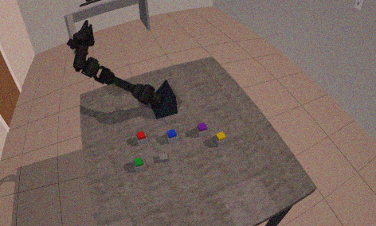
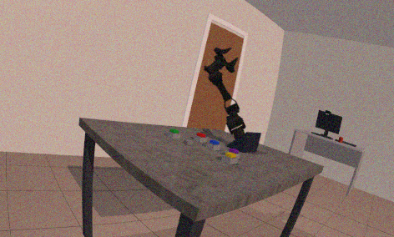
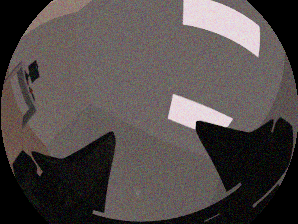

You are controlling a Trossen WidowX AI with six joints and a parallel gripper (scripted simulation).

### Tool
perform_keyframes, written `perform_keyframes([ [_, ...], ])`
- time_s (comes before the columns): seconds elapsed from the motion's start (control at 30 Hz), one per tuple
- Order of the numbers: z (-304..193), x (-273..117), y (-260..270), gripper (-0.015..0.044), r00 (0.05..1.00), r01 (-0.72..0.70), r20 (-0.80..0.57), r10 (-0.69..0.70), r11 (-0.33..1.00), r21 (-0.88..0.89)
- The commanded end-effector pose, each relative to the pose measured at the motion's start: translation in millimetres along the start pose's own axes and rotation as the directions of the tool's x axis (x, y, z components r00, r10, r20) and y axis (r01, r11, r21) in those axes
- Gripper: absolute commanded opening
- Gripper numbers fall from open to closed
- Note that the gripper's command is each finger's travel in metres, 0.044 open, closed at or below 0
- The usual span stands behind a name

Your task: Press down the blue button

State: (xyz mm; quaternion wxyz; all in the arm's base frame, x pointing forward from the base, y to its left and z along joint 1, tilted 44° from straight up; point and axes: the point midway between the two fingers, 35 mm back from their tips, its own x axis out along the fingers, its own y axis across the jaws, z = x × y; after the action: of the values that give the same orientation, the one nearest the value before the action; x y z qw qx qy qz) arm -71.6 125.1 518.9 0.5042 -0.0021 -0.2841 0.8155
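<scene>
The blue button (image 1: 171, 133) (image 2: 214, 143) has a blue cap on a small grey base and stands on the table between the red and purple buttons. My gripper (image 1: 89, 25) (image 2: 234, 54) (image 3: 156, 131) is open and empty. It is raised high in the air, well above the table and far from the blue button. In the wrist view the two dark fingers stand wide apart, with only ceiling and walls behind them; no button shows there.
The red button (image 1: 141, 135) (image 2: 201, 135), green button (image 1: 139, 161) (image 2: 174, 131), purple button (image 1: 202, 126) (image 2: 234, 150) and yellow button (image 1: 221, 136) (image 2: 231, 154) stand around it on the table (image 1: 186, 191) (image 2: 166, 167). A small grey block (image 1: 162, 156) (image 2: 189, 142) lies between green and blue.
</scene>
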Motion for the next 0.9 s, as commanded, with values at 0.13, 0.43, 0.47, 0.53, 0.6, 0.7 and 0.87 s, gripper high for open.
perform_keyframes([
  [0.13,-12,-6,-86,0.04,0.972,0.153,0.114,-0.203,0.926,0.344],
  [0.43,-76,-27,-187,0.04,0.856,0.355,0.039,-0.516,0.64,0.681],
  [0.47,-86,-30,-197,0.04,0.837,0.378,0.015,-0.548,0.596,0.708],
  [0.53,-109,-37,-214,0.04,0.795,0.423,-0.042,-0.605,0.503,0.754],
  [0.6,-133,-45,-230,0.04,0.749,0.467,-0.109,-0.654,0.404,0.787],
  [0.7,-173,-58,-248,0.04,0.67,0.531,-0.227,-0.707,0.242,0.812],
  [0.87,-248,-85,-264,0.04,0.509,0.627,-0.458,-0.729,-0.05,0.778],
])
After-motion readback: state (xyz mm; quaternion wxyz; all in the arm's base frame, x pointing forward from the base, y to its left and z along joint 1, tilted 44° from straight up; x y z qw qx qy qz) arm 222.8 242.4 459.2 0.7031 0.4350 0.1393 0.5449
